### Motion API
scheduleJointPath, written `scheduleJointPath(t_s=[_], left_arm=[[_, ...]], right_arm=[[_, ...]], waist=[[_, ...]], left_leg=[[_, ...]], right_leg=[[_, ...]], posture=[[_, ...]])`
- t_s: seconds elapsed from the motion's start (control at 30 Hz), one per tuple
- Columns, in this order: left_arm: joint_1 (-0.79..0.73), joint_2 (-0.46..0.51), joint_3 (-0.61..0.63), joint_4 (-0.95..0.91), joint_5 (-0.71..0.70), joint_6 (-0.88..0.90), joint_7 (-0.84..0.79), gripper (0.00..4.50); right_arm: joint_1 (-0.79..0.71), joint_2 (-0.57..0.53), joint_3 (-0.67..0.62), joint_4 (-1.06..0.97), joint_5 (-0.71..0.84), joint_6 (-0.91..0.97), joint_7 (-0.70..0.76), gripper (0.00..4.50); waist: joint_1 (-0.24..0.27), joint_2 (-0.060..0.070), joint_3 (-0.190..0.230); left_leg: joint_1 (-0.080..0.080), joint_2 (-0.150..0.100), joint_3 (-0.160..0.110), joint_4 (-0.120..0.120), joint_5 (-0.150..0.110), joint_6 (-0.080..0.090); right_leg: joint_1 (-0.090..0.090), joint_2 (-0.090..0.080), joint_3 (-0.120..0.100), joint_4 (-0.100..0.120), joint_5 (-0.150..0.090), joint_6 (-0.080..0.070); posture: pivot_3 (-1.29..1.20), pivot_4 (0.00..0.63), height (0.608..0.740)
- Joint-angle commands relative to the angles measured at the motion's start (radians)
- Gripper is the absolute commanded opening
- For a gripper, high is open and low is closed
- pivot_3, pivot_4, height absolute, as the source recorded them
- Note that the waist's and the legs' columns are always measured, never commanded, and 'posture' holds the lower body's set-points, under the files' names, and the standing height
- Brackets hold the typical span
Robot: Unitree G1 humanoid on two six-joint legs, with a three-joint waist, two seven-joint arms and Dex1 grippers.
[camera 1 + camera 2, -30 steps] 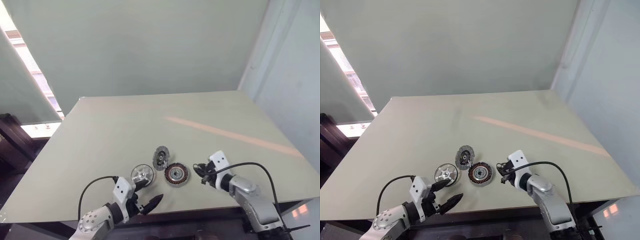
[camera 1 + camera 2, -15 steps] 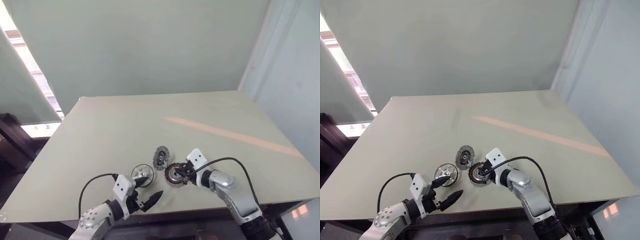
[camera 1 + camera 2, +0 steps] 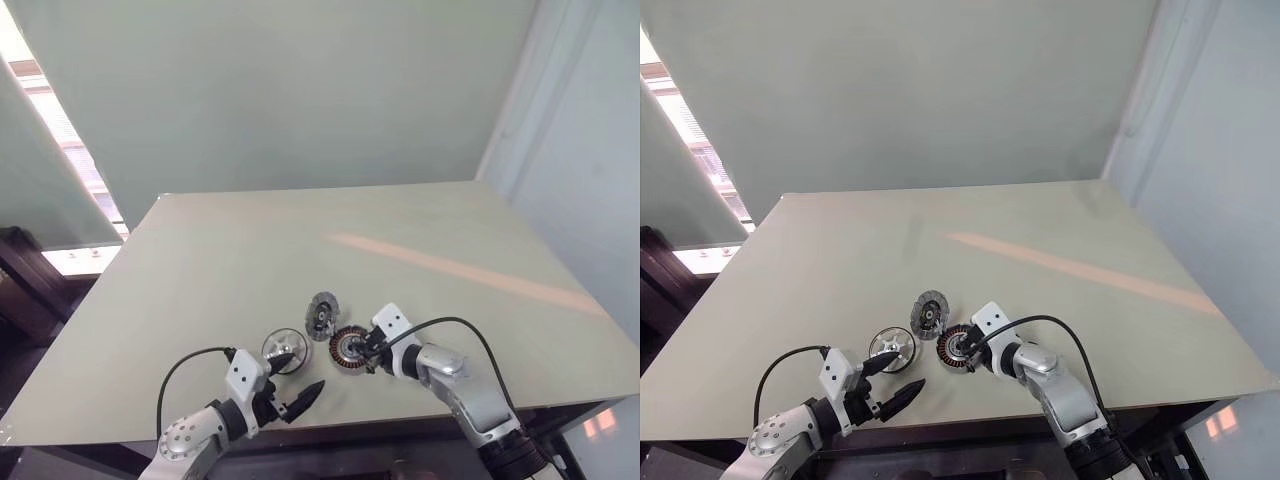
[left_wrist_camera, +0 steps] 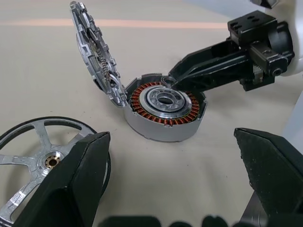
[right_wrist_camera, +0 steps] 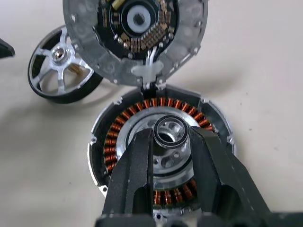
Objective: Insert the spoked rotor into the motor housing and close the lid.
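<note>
Near the front edge of the surface (image 3: 200,260), I see my right end effector (image 5: 171,142) narrowly parted over the motor housing (image 4: 163,113), holding a small metal ring. Its lid (image 4: 94,52) stands tilted open at the housing's rim. My left end effector (image 4: 170,189) gapes wide and empty beside the spoked rotor (image 4: 38,163), which lies flat.

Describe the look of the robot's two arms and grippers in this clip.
Both arms are silver-grey metal with rounded joint housings. Each wrist carries a white boxy block, and a black cable loops from it back along the arm. The left gripper and right gripper each have two black fingers: tapered and pointed, with flat inner faces.
</note>
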Motion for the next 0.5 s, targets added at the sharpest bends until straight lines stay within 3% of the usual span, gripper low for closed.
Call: scheduleJointPath(t_s=[0.03, 0.5], left_arm=[[-0.009, 0.005, 0.011, -0.006, 0.006, -0.021, -0.004, 4.5], [-0.011, 0.012, 0.015, -0.006, 0.005, -0.018, -0.002, 4.5]], right_arm=[[-0.015, 0.01, 0.003, -0.017, -0.004, -0.022, 0.005, 0.8], [-0.02, 0.014, 0.015, 0.024, -0.016, -0.032, 0.007, 0.8]], waist=[[0.0, 0.0, 0.0], [0.0, 0.0, 0.0]], left_leg=[[0.0, 0.0, 0.0, 0.0, 0.0, 0.0], [0.0, 0.0, 0.0, 0.0, 0.0, 0.0]], right_leg=[[0.0, 0.0, 0.0, 0.0, 0.0, 0.0], [0.0, 0.0, 0.0, 0.0, 0.0, 0.0]], posture=[[0.0, 0.0, 0.74], [0.0, 0.0, 0.74]])
